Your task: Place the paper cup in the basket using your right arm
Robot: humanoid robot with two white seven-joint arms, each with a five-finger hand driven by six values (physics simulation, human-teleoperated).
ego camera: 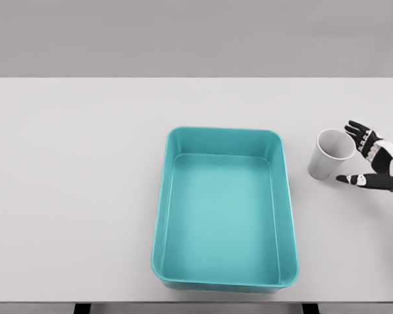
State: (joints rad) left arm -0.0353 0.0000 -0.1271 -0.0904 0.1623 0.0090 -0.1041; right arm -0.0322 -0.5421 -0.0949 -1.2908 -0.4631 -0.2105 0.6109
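A white paper cup [329, 155] stands upright on the table, just right of the basket. The teal basket [173, 196] is a shallow rectangular tub in the middle of the table, with nothing inside. My right hand [355, 152] comes in from the right edge and sits beside the cup, on its right. Its dark fingers [357, 129] are spread near the cup's rim and the thumb reaches toward the cup's lower side, but they do not close on it. The left arm is out of sight.
The white table [78, 196] runs across the whole view, with its front edge at the bottom and a grey wall behind it.
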